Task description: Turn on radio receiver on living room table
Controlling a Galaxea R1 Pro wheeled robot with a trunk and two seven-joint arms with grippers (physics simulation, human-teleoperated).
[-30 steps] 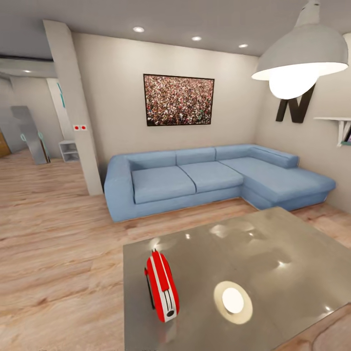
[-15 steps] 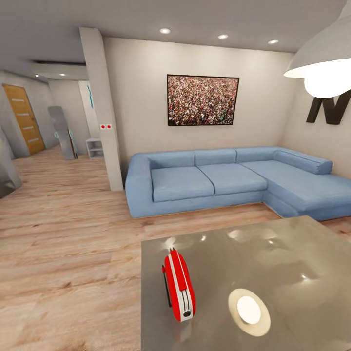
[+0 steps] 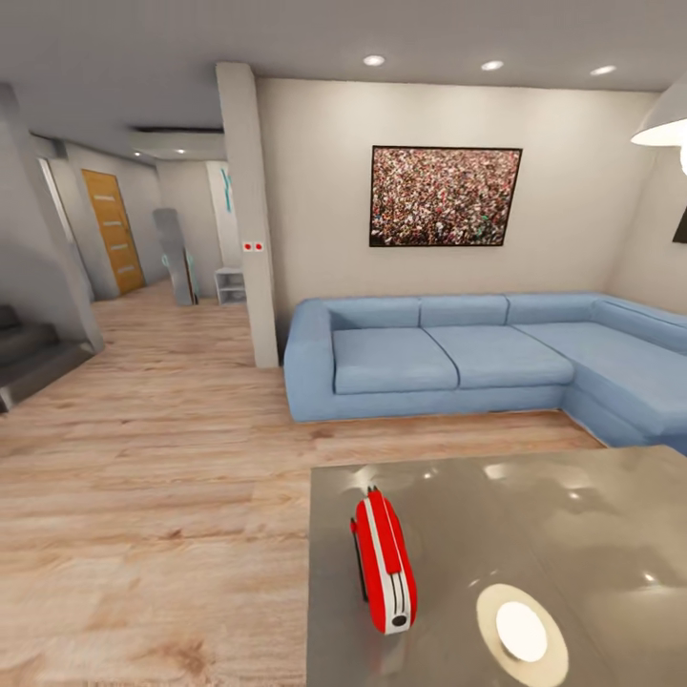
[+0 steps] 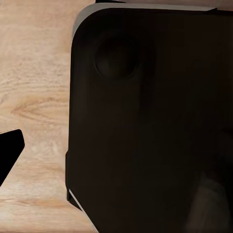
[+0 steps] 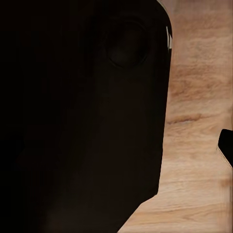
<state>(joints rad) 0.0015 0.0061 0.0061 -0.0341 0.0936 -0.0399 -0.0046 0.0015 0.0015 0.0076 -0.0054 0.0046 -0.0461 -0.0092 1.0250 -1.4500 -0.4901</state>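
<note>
— Where's the radio (image 3: 385,562)?
— Standing on edge near the left side of the grey desk (image 3: 572,515), left of a round cream disc (image 3: 521,630). Blue sofa (image 3: 477,358) beyond.
— And the jaws?
— Can't tell; both wrist views show dark housing over wood floor (image 4: 34,97).

The table (image 3: 572,515) and sofa (image 3: 496,358) run past the edge.
</note>
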